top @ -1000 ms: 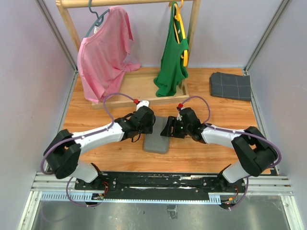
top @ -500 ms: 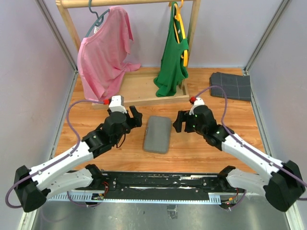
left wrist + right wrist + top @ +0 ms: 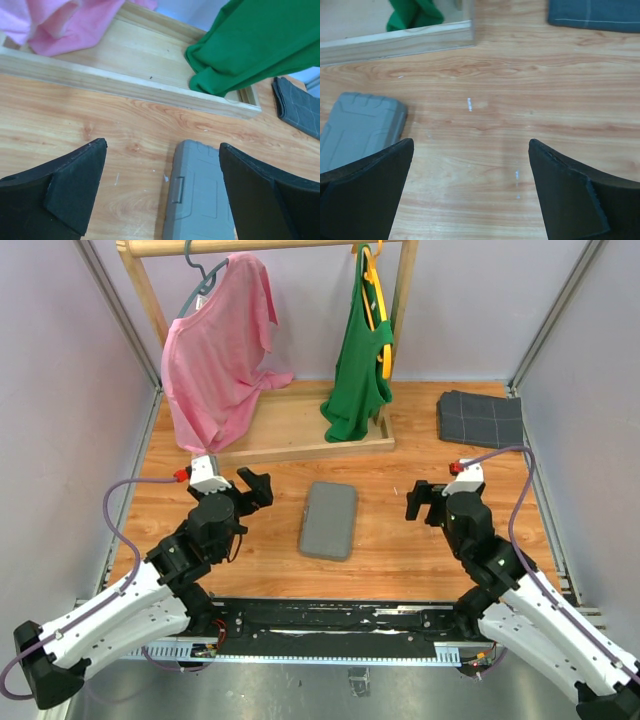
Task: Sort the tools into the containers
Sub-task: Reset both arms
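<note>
The grey plastic tool case point(image 3: 329, 519) lies flat and closed on the wooden table between the two arms; it also shows in the left wrist view point(image 3: 202, 200) and at the left edge of the right wrist view point(image 3: 357, 127). No tools are in view. My left gripper point(image 3: 257, 487) hangs to the left of the case, open, with nothing between its fingers. My right gripper point(image 3: 419, 502) is to the right of the case, open and empty too. Neither gripper touches the case.
A wooden clothes rack base point(image 3: 300, 430) stands at the back, with a pink shirt point(image 3: 215, 350) and a green shirt point(image 3: 362, 370) hanging over it. A dark grey folded cloth point(image 3: 481, 419) lies at the back right. Lilac walls close in both sides.
Both arms have drawn back from the case, left arm to the left and right arm to the right. Both grippers have opened wider. The case has stayed where it was, closed.
</note>
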Robot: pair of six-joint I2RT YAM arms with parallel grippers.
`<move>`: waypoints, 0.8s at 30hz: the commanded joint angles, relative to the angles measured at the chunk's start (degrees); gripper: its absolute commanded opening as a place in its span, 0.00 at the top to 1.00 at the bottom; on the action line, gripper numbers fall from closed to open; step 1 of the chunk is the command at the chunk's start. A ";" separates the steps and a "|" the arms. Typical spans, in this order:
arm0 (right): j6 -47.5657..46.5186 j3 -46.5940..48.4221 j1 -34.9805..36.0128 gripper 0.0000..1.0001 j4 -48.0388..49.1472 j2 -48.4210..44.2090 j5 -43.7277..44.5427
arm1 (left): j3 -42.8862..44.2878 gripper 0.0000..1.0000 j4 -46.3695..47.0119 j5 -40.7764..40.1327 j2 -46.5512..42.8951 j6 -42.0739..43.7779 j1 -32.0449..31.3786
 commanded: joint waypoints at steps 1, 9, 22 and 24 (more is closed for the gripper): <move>2.74 -2.69 0.51 0.02 -4.93 -5.56 9.27 | -1.75 0.01 -3.57 -6.55 -2.63 -3.25 -0.11; 3.89 -7.42 0.55 0.02 -5.66 -16.41 16.45 | -5.09 0.01 -4.67 -7.73 -4.64 -5.99 -0.11; 3.89 -10.19 0.51 0.02 -5.38 -22.68 20.21 | -5.95 0.01 -5.90 -8.53 -3.87 -8.58 -0.11; 3.46 -10.42 0.55 0.02 -4.69 -22.38 20.33 | -6.32 0.01 -5.20 -8.76 -4.03 -8.34 -0.17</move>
